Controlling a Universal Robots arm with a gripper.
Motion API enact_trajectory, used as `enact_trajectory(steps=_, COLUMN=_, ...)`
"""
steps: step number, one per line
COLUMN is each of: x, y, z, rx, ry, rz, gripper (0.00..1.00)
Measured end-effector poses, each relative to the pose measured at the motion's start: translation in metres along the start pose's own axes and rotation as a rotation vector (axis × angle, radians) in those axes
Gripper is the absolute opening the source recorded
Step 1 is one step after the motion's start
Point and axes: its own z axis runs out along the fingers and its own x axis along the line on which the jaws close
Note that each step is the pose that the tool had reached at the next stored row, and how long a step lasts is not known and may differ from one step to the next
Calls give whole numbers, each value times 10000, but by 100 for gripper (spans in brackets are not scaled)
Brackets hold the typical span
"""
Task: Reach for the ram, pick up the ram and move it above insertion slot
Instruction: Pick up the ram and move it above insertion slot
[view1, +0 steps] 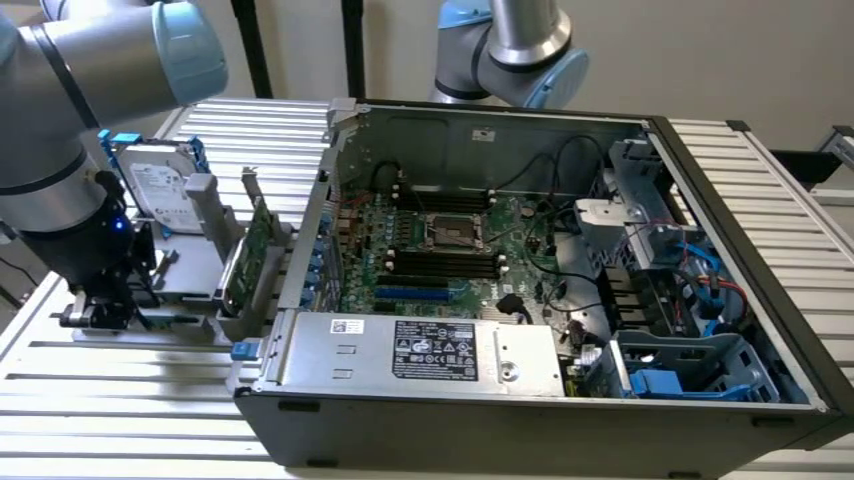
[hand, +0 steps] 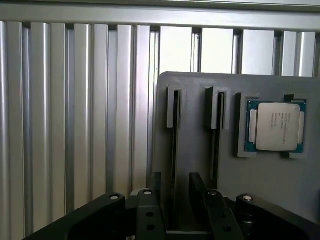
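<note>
My gripper (view1: 104, 312) is down at the grey holder block (hand: 200, 200) on the exterior view's left, outside the computer case. In the wrist view the two black fingers (hand: 156, 186) stand apart on either side of one of the block's narrow slots; the gripper (hand: 176, 182) is open. A thin dark edge in that slot (hand: 175, 130) looks like the ram seen edge-on. A thin green strip (view1: 171, 320) lies beside the gripper in the exterior view. The black memory slots (view1: 441, 265) sit on the motherboard inside the open case.
A second narrow slot (hand: 216, 130) and a processor chip (hand: 275, 126) share the holder. A hard drive (view1: 160, 195) and a taller green card with a metal bracket (view1: 251, 250) stand beside the arm. The open case (view1: 747, 260) holds cables and a power supply (view1: 427, 350).
</note>
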Motion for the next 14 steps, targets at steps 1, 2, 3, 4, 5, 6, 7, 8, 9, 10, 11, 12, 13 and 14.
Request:
enact_trajectory(steps=1, x=0, y=2, z=8, rx=0, ry=0, rz=0, gripper=37)
enact_trajectory(steps=2, x=0, y=3, z=16, rx=2, ry=-2, rz=0, gripper=37)
enact_trajectory(steps=3, x=0, y=4, z=25, rx=2, ry=-2, rz=0, gripper=37)
enact_trajectory(steps=4, x=0, y=6, z=37, rx=3, ry=-3, rz=0, gripper=37)
enact_trajectory(steps=5, x=0, y=10, z=49, rx=2, ry=-2, rz=0, gripper=37)
enact_trajectory(steps=6, x=0, y=14, z=60, rx=1, ry=-1, rz=0, gripper=37)
enact_trajectory(steps=7, x=0, y=20, z=70, rx=1, ry=-2, rz=-1, gripper=37)
enact_trajectory(steps=8, x=0, y=24, z=77, rx=3, ry=-3, rz=-4, gripper=37)
enact_trajectory(steps=9, x=0, y=26, z=81, rx=4, ry=-3, rz=-6, gripper=37)
enact_trajectory(steps=10, x=-1, y=26, z=82, rx=2, ry=-2, rz=-9, gripper=37)
enact_trajectory(steps=11, x=-3, y=27, z=83, rx=1, ry=-1, rz=-12, gripper=37)
enact_trajectory(steps=12, x=-6, y=27, z=85, rx=2, ry=-2, rz=-15, gripper=37)
enact_trajectory(steps=13, x=-10, y=27, z=86, rx=2, ry=-2, rz=-22, gripper=37)
enact_trajectory(steps=14, x=-15, y=27, z=87, rx=2, ry=-2, rz=-27, gripper=37)
